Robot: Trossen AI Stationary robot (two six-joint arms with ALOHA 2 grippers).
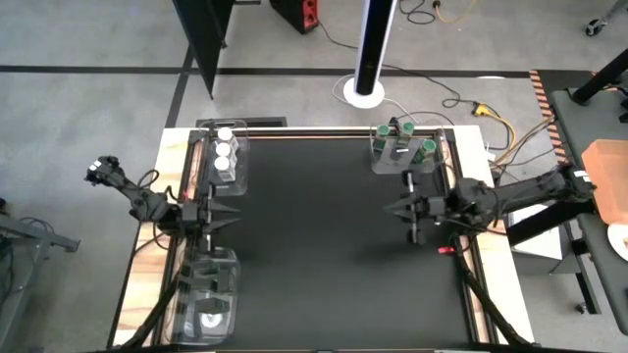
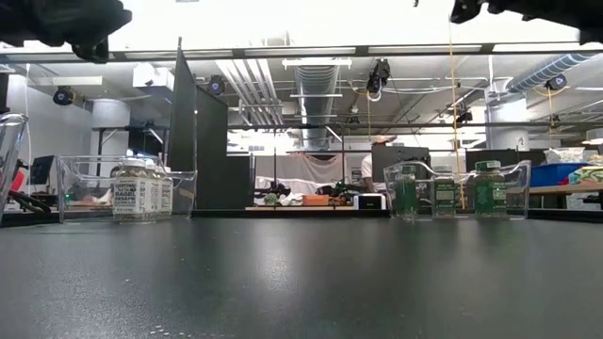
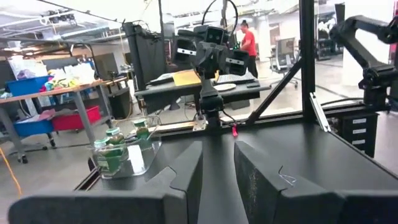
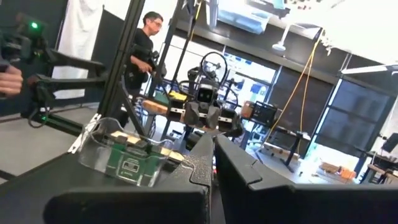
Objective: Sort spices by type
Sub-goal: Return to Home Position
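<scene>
White-lidded spices (image 1: pixel 224 157) in far-left tray (image 1: pixel 243 165), green-lidded spices (image 1: pixel 404 147) in far-right tray (image 1: pixel 374 163). Left gripper (image 1: pixel 232 215) slightly parted, empty; right gripper (image 1: pixel 391 207) closed, empty. Best to retract level, slow, clear of tray rims.

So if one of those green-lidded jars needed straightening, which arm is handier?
The right, probably. The right gripper sits close beside the tray holding the green-lidded jars, on the same side of the table. The left gripper is across the table, by the white-lidded jars.
</scene>
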